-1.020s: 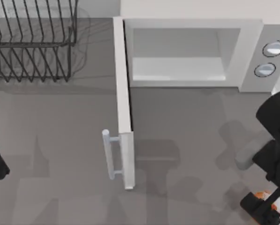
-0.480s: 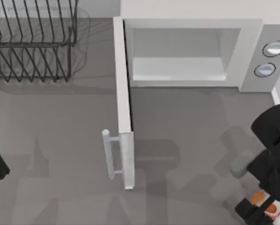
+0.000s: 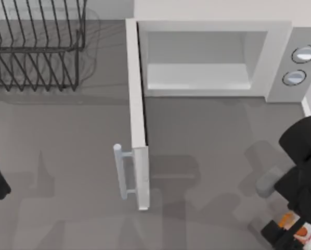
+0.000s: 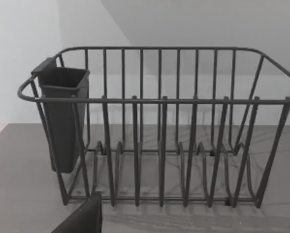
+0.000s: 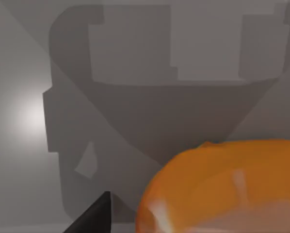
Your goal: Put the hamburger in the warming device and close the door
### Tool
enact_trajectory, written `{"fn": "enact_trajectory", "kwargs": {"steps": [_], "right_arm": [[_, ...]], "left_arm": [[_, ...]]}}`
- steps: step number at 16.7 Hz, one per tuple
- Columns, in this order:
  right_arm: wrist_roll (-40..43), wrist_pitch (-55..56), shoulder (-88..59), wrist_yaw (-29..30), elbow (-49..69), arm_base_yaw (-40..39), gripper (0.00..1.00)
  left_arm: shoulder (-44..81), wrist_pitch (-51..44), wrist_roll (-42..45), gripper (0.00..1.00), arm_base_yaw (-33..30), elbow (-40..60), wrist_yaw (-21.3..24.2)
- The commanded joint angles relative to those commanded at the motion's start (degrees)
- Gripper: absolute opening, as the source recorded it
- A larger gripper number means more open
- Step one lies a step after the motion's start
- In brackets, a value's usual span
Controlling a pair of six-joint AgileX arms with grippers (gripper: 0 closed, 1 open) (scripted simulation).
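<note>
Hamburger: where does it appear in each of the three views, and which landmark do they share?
Top view: hamburger at the bottom right corner, in the right tool.
Right wrist view: big orange dome, close to the camera.
Left wrist view: the dish rack; left arm parked at left.
Shared landmark: the grey table.

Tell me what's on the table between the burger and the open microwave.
Bare grey tabletop, nothing but shadows, as the top view shows. The burger sits at the right tool near the table's right front; the microwave stands open, its door swung out left.
</note>
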State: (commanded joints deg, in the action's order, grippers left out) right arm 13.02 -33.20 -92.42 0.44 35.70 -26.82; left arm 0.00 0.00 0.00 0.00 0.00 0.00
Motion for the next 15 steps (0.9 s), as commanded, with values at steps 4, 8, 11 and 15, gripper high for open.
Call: {"fn": "enact_trajectory", "kwargs": {"steps": [4,8,11,15], "right_arm": [[0.0,0.0,0.0,0.0,0.0,0.0,0.25],[0.0,0.0,0.0,0.0,0.0,0.0,0.0],[0.0,0.0,0.0,0.0,0.0,0.0,0.0],[0.0,0.0,0.0,0.0,0.0,0.0,0.0]], "left_arm": [[0.0,0.0,0.0,1.0,0.0,0.0,0.0],[0.0,0.0,0.0,1.0,0.0,0.0,0.0],[0.0,0.0,0.0,1.0,0.0,0.0,0.0],[0.0,0.0,0.0,1.0,0.0,0.0,0.0]]}}
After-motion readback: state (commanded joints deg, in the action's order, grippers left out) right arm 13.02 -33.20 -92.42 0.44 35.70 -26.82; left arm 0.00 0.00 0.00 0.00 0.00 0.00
